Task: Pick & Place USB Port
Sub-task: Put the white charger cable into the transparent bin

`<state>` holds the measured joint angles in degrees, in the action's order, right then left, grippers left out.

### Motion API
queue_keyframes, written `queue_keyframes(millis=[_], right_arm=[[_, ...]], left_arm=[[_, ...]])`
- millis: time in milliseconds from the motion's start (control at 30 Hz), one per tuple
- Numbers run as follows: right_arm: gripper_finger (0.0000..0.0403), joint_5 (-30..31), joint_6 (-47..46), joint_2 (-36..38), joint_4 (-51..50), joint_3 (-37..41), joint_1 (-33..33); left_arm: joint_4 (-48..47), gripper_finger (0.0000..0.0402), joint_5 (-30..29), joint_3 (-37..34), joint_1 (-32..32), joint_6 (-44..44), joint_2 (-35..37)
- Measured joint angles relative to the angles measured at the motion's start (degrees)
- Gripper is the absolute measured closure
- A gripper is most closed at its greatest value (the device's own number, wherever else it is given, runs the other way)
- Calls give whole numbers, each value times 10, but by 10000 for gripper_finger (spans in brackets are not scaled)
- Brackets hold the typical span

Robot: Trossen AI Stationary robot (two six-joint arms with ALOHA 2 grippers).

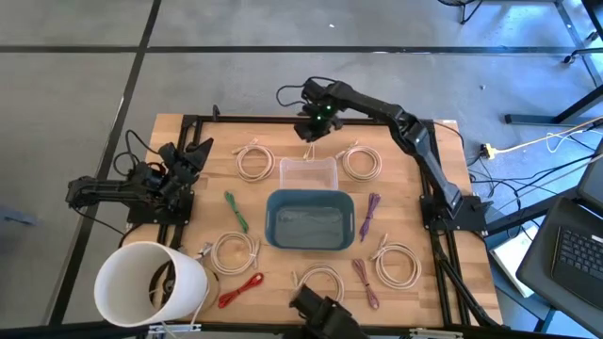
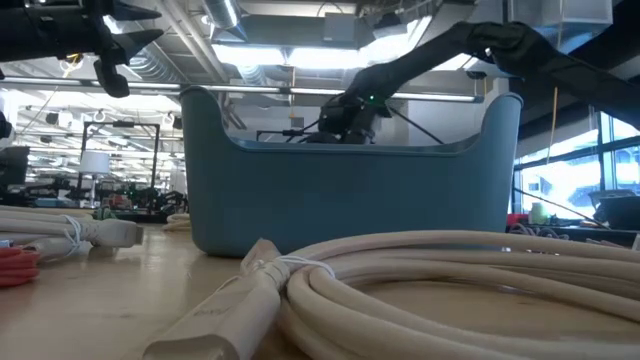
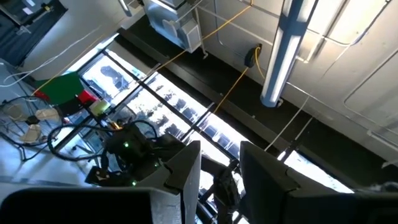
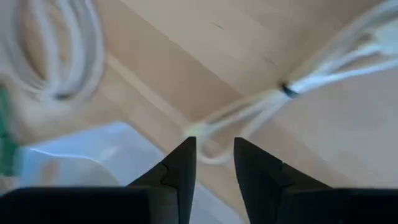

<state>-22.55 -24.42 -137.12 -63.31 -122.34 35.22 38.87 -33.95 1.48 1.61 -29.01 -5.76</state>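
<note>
The light wooden table [image 1: 188, 141] carries a dark frame along its edges. At its near left corner stands a large white cylindrical bucket [image 1: 151, 282]. A blue rectangular plastic bin [image 1: 310, 220] sits at the centre of the table; in the low view it blocks most of the far side. Directly behind it lies a clear shallow plastic tray [image 1: 308, 172], touching or almost touching the bin.

Coiled cream USB cables surround both containers: one coil [image 1: 253, 160] left of the tray, one coil [image 1: 362, 162] right of it, and three more along the near half. Coloured bundled cables lie between them: green [image 1: 236, 211], purple [image 1: 369, 217] and red [image 1: 240, 289].

The right gripper [image 1: 311, 132] hangs above the table's far edge, just behind the tray. Its wrist view shows the fingers [image 4: 180, 168] parted by a narrow gap with a cream cable held between them.

The left gripper [image 1: 193, 158] waits at the left edge, raised, fingers slightly apart and empty.
</note>
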Motion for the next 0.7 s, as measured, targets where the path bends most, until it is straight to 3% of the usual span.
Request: queue_keyframes(millis=[133,467,567,700], right_arm=[[278,4,-40,-1,13,0,2],[183,65,-143,-1,23,0,14],[179,97,-153,-1,25,0,14],[192,93,-158,-10,30,-1,14]], left_arm=[[-1,297,0,0,0,-2,0],[-2,297,6,0,0,7,0],[-3,297,9,0,0,7,0],[-6,297,8,0,0,8,0]])
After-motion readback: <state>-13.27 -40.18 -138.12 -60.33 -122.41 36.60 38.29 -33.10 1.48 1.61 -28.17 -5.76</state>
